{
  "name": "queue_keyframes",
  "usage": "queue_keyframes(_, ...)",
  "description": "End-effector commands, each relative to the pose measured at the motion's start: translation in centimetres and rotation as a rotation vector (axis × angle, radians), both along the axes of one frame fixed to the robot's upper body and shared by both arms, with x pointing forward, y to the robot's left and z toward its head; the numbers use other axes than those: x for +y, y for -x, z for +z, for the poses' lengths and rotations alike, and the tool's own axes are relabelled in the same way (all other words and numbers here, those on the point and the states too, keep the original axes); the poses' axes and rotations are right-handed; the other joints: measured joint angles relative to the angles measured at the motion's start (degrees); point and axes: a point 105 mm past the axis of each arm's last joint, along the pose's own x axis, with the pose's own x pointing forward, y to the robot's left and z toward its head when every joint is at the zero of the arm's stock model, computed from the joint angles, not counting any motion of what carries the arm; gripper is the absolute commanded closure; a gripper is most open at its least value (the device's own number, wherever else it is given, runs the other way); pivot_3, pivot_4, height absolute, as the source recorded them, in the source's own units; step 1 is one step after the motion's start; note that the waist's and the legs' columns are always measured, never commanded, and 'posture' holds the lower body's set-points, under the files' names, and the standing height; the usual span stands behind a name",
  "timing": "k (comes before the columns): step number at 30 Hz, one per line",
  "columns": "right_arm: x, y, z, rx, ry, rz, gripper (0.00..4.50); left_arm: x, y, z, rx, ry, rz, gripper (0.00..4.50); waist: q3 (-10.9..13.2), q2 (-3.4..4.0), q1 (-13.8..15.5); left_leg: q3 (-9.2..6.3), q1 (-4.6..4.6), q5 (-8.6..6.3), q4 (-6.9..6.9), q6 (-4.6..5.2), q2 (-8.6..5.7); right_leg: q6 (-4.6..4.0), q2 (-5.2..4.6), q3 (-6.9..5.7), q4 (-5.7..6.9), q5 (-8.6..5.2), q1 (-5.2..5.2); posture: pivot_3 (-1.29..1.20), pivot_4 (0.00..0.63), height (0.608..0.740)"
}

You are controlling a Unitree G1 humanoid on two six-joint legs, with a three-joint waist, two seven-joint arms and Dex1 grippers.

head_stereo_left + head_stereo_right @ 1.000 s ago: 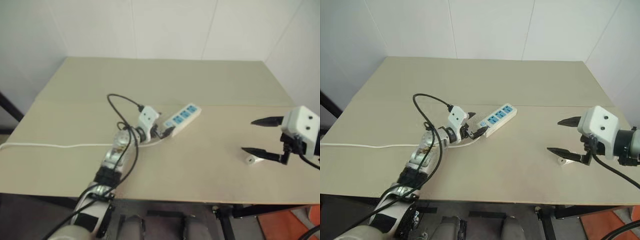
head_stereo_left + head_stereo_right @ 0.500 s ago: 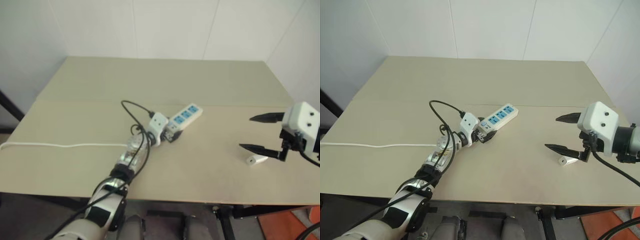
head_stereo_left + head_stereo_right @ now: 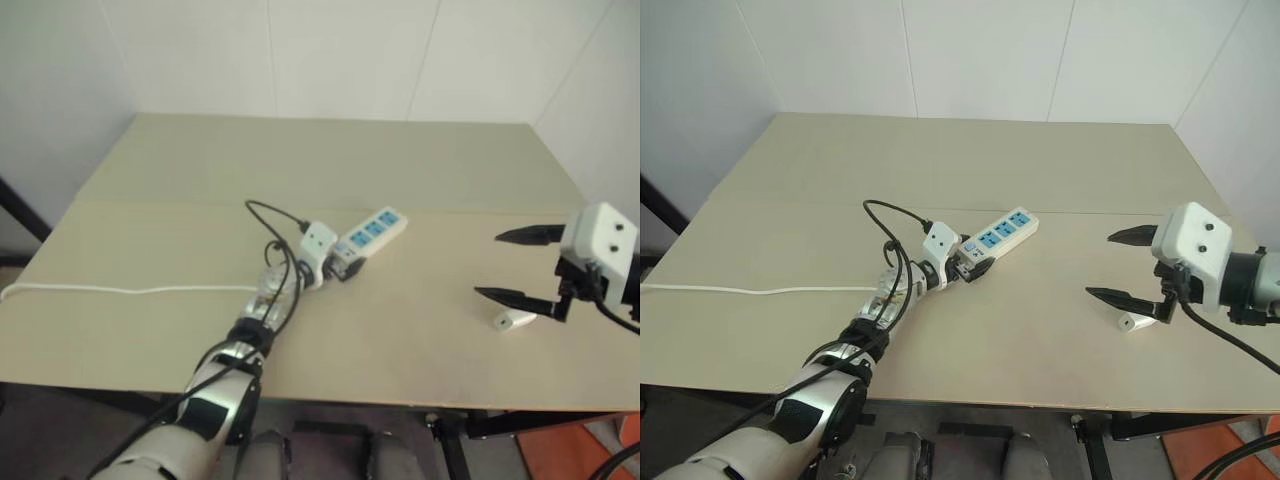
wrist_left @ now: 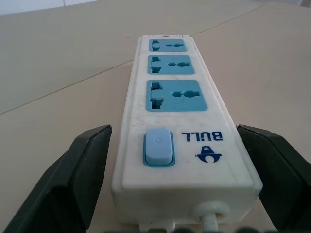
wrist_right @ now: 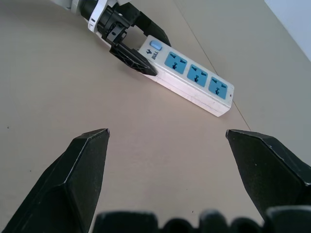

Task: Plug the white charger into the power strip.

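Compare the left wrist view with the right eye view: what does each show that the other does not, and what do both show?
Left wrist view alone: the blue switch close up and the dark printed logo beside it on the power strip.

Right eye view alone: the white charger lying on the table below the open right gripper, and the strip's white cord running off to the table's left edge.

Both: the power strip with its three blue sockets, and the open left gripper set either side of its switch end.

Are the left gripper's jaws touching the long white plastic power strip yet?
Apart. The left wrist view shows the left gripper open astride the long white plastic power strip, with tabletop visible between the left-hand jaw and the strip's side.
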Motion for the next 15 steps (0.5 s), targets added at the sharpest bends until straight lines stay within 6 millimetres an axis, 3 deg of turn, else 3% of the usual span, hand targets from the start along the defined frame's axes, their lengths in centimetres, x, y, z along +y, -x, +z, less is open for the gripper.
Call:
queue_keyframes(1,0.5,0.3,1.3,-0.040,-0.011,0.022,0.00,-0.5,0.4,-1.0,0.047,-0.035,-0.035,0.06,0.0,0.00,0.0,0.00,0.00,0.00,0.00,0.00,0.00,0.00,0.00,0.00,0.00,0.00,0.00,0.00,0.150,0.740)
queue_keyframes(3,0.6,0.3,1.3,-0.039,-0.014,0.023,0.00,-0.6,0.6,-1.3,0.048,-0.055,-0.046,0.24,0.0,0.00,0.0,0.00,0.01,0.00,0.00,0.00,0.00,0.00,0.00,0.00,0.00,0.00,0.00,0.00,0.150,0.740)
queue_keyframes(7,0.8,0.4,1.6,-0.039,-0.029,0.031,0.00,-0.6,0.9,-1.4,0.028,-0.088,-0.072,1.22,0.0,0.00,-0.1,0.00,0.01,0.00,0.00,0.00,0.00,0.00,0.00,0.00,0.00,0.00,0.00,0.00,0.150,0.740)
queue_keyframes(15,1.3,0.3,2.0,-0.046,-0.041,0.045,0.00,-1.1,2.2,-0.8,-0.021,-0.086,-0.204,1.22,0.0,0.01,-0.1,0.00,-0.01,0.00,-0.02,0.00,0.01,0.01,0.00,0.00,-0.02,0.00,-0.02,0.00,0.150,0.740)
